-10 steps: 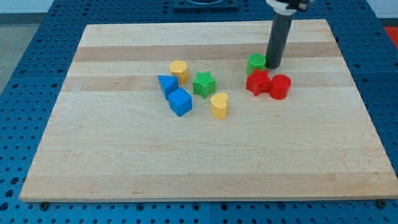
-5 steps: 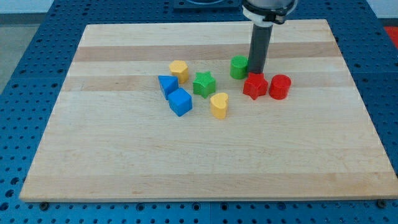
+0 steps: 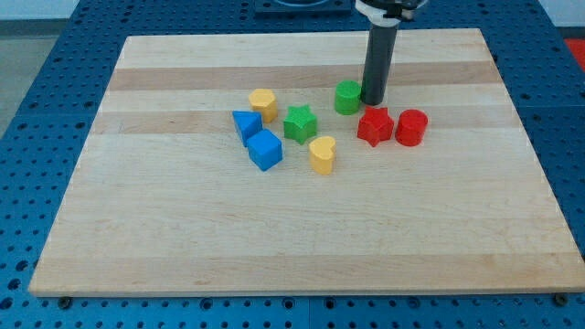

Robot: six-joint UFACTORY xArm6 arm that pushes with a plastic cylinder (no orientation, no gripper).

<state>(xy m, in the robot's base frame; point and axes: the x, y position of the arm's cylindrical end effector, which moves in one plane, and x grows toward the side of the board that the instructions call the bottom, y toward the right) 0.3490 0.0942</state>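
Observation:
My tip rests on the wooden board right beside the green cylinder, at its right side and touching or nearly touching it. Just below the tip sits the red star block, with the red cylinder to its right. Further left lie the green star, the yellow heart, the yellow hexagon-like block, a blue triangular block and a blue cube.
The board lies on a blue perforated table. The arm's rod comes down from the view's top.
The tip slid left, pushing the green cylinder left with it, away from the red star. In the last half second the tip drew slightly towards the view's top.

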